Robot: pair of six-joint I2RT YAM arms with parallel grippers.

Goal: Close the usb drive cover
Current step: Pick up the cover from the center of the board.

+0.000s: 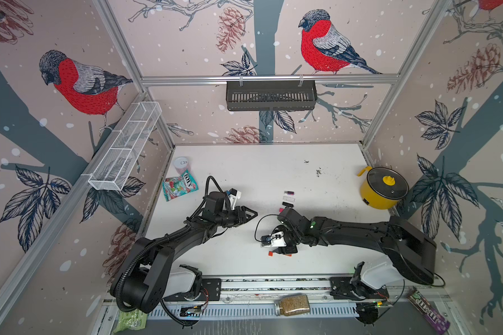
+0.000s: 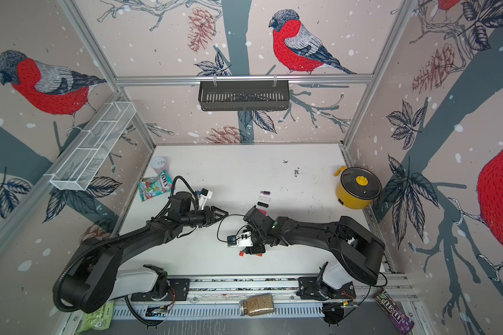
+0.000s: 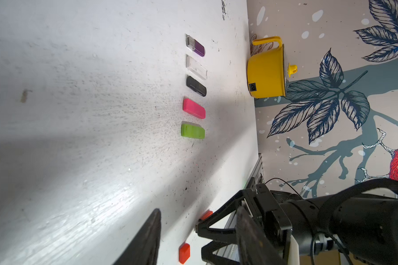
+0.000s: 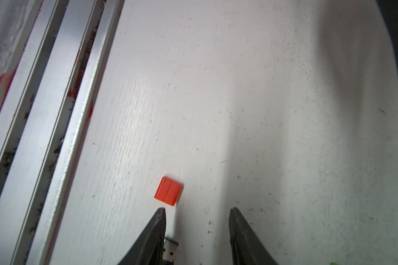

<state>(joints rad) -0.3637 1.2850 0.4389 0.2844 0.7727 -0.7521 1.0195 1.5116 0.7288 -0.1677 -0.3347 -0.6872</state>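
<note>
A white worktop (image 1: 273,174) seen from above, with two black robot arms reaching in from its front edge.

The right gripper (image 4: 198,210) points down at the worktop near the middle of the front edge. Its fingers (image 4: 156,231) stand well apart and grip nothing. The orange usb drive (image 3: 206,214) lies on the worktop under this gripper. Its bare metal plug shows close against the inner side of one finger (whether they touch cannot be told). The orange cover (image 4: 168,191) lies flat just beside the plug, off the drive and a little ahead of the fingertips.

The left gripper (image 1: 249,215) hangs over the middle of the worktop, left of the right arm. In the left wrist view its fingers (image 3: 147,238) are about half open, with nothing between them.

Further back, right of centre, five more drives lie in a row running toward the far edge: green (image 3: 192,131), pink (image 3: 194,108), black (image 3: 196,86), clear (image 3: 196,67) and purple (image 3: 195,46).

A yellow pot (image 1: 384,187) with a lid stands by the right edge. A candy bag (image 1: 180,185) lies by the left edge.
</note>
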